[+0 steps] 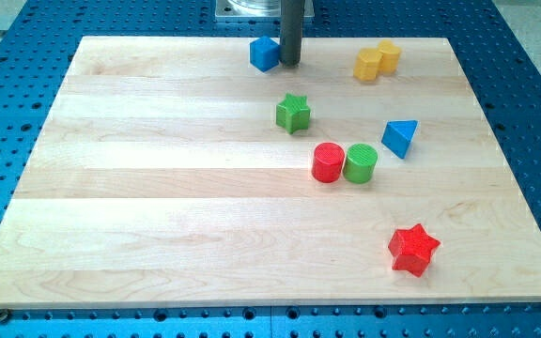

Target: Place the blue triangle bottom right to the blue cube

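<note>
- My tip [290,63] is moving just right of the blue cube [264,53], at the view's top; the cube is being pushed left
- Blue triangle [400,137] is found lower right, well apart
- Approach step judged pending: tip must be brought behind the triangle for a push up-left, green star [293,113] avoided

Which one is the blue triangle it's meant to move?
Start at the wooden board and look at its right half. The blue triangle sits alone, right of the red cylinder and green cylinder. It is wedge-shaped; the other blue piece, the blue cube, is beside my tip.
</note>
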